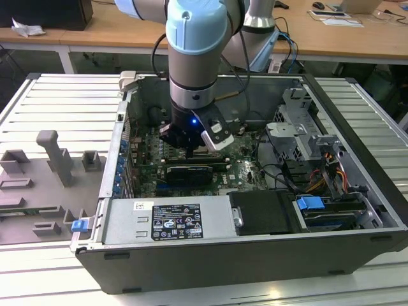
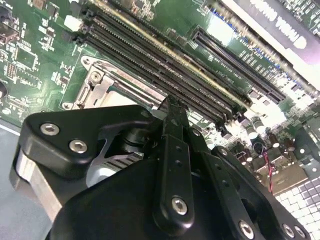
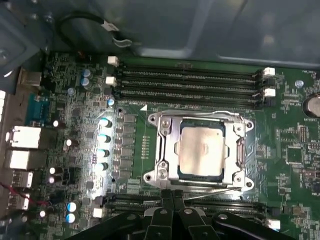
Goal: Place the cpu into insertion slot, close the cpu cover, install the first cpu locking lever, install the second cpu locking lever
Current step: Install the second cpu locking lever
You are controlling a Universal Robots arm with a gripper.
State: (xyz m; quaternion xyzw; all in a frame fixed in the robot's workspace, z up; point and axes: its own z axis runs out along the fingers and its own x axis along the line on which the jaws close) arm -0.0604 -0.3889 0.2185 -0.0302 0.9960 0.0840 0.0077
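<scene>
Even room light; glare on capacitors (image 3: 103, 137) in first wrist view; gripper (image 2: 172, 107) blurred close-up

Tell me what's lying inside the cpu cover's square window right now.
In the first wrist view, the cpu shows its pale metal face through the window of the cpu cover, which lies flat over the insertion slot. The socket's contacts beneath the chip are covered. The gripper sits at the frame's edge.
</scene>
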